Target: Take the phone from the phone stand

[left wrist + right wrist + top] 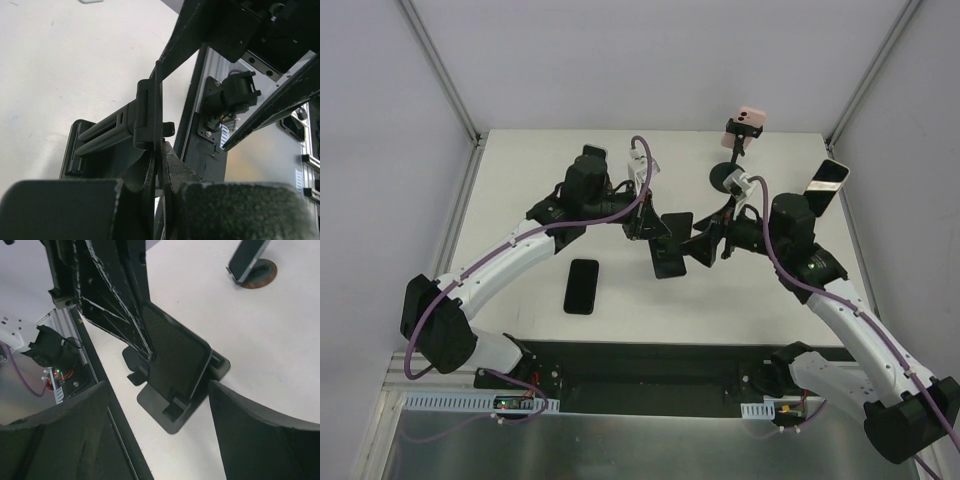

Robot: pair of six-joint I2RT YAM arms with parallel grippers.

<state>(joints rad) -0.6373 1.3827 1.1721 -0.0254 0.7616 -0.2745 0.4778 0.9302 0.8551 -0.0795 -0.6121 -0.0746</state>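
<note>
An empty black phone stand (162,415) is held in the air above the middle of the table. It also shows in the top view (675,226). My left gripper (642,228) reaches it from the left. In the left wrist view this gripper (160,155) is shut on the stand's thin upright back plate (158,100), just beside the hinge (145,115). My right gripper (705,246) is open just right of the stand. In the right wrist view it (157,384) is wide open, with the empty stand between its fingers, not touching it.
A black phone (582,286) lies flat on the table at front left. A pink phone (749,122) is on a tall stand at the back. Another phone (827,185) leans on a stand at the right edge. The black front rail (107,405) runs near the stand.
</note>
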